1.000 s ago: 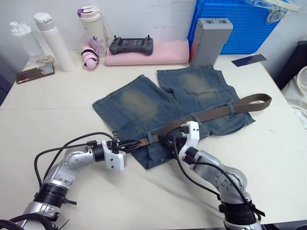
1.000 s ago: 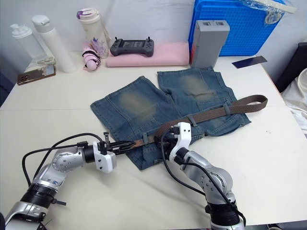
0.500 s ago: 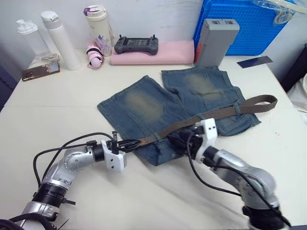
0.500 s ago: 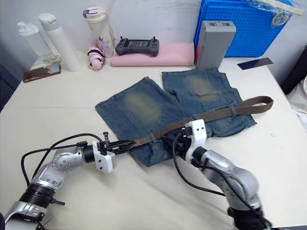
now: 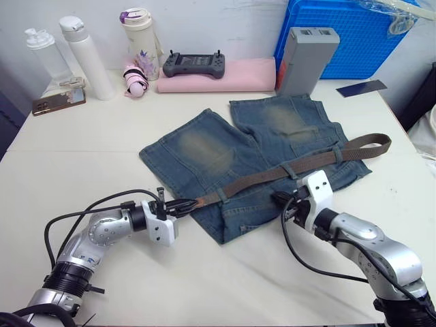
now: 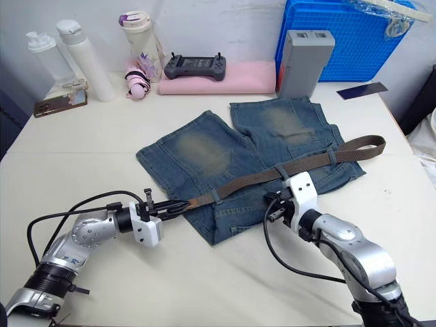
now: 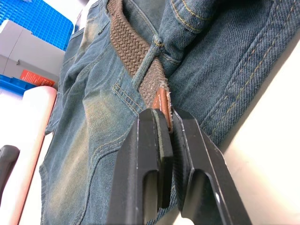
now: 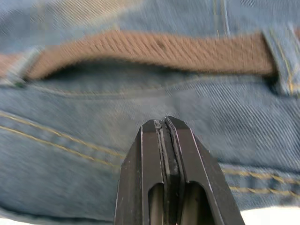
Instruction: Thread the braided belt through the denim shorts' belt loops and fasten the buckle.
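The braided belt (image 5: 286, 169) is running diagonally across the denim shorts (image 5: 259, 146), from my left gripper (image 5: 182, 206) up toward the far right. I am pinching its tan end with that gripper; my right gripper (image 6: 272, 208) is pressed together, empty, at the waistband. Everything is lying on a white table (image 5: 102, 143). My left wrist view is showing a belt loop (image 7: 149, 60) crossing the strap.

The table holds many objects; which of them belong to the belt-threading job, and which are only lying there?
Part of the job:
braided belt
denim shorts
belt loops
left gripper, shut on the belt's tan leather end
right gripper, shut, holding nothing

Only lying there:
pink folded cloth
game controller
bottles
grey box
blue crate
phone
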